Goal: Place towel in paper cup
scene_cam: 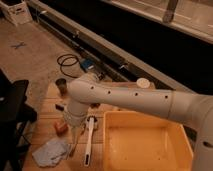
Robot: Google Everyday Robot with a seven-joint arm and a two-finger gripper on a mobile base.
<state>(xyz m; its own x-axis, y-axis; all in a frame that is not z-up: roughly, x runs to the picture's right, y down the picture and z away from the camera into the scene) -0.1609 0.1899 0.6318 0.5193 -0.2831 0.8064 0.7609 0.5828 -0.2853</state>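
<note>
Crumpled towel (49, 152) stretches sideways (gripper (74, 144), jaws apart, just beside).

The towel (50, 152) is a light blue-grey cloth, thin and crumpled into soft folds; it lies flat in a loose heap at the near left corner of the wooden tabletop (50, 107), free of any grip; the end effector (75, 144) points down just beside its right edge, fingers spread and holding nothing; the paper cup (143, 83) stands upright at the far edge of the tabletop, well apart from the towel; only its whitish round rim shows above the arm (130, 100), which hides its body.
</note>
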